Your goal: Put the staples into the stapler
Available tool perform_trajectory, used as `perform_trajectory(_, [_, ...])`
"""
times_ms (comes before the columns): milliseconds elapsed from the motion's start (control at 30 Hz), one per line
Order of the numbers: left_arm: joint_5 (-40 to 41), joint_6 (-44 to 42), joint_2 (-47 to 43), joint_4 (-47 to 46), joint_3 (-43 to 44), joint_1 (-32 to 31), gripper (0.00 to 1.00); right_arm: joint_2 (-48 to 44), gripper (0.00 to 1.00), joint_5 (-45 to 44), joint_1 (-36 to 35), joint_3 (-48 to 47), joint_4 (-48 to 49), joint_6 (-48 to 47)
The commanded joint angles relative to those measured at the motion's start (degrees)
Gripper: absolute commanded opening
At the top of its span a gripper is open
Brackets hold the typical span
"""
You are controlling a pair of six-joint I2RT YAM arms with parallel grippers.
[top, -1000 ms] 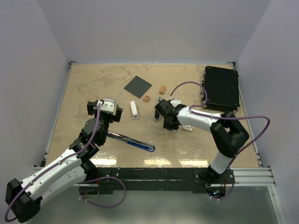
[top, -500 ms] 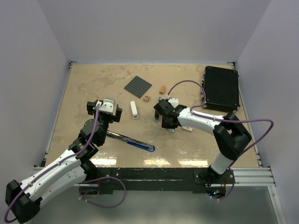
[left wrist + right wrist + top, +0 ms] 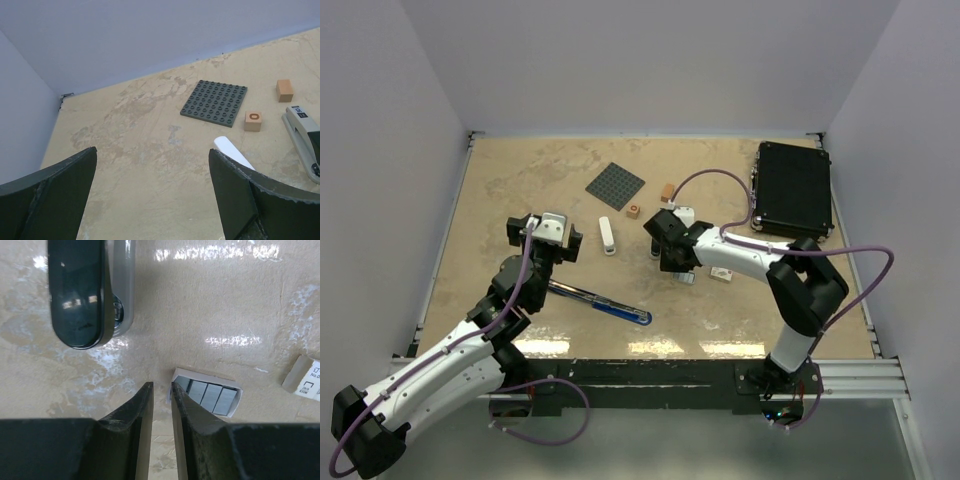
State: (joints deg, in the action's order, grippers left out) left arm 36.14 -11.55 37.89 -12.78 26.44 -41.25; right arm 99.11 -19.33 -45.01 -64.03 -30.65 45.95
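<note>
Right gripper (image 3: pixel 161 386) has been edging left, toward the stapler (image 3: pixel 90 290), while narrowing. Left gripper (image 3: pixel 152 170) is hanging wide apart, holding nothing. The stapler is lying just left of the right gripper, whose jaws are standing a slit apart with nothing showing between them. One tip is meeting the tray (image 3: pixel 207 392) of staples, and the box (image 3: pixel 304 380) is lying farther right. It seems to be lining up to pick staples, which calls for a slight shift right onto the strips before closing.
</note>
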Motion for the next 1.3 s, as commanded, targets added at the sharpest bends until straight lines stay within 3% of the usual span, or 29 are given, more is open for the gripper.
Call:
perform_trajectory(0, [-0.98, -0.14, -0.45, -2.08, -0.07, 0.38, 0.98, 1.87, 0.22, -0.18, -0.43, -1.28, -1.25, -0.6])
perform_trajectory(133, [-1.33, -0.14, -0.27, -2.08, -0.07, 0.39, 0.98, 2.67, 0.16, -0.44, -0.6, -0.75, -2.3, -0.95])
perform_trajectory(300, [-1.6, -0.14, -0.18, -1.99, 0.02, 0.3, 0.97, 3.46, 0.0, -3.07, -2.18, -1.53, -5.99, -3.06])
perform_trajectory(700, [-2.3, 0.21, 0.52, -1.9, -0.07, 0.38, 0.97, 6.44, 0.0, -3.96, -8.95, -4.79, -8.37, -11.33])
perform_trajectory(967, [-2.65, 0.21, 0.87, -1.73, 0.11, 0.38, 0.97, 2.94, 0.33, -1.5, -8.95, -5.57, -10.03, -13.17])
perform_trajectory(1267, [-2.48, 0.13, 0.87, -1.73, 0.11, 0.38, 0.97, -2.77, 0.38, 0.07, -6.58, -6.38, -9.7, -21.33])
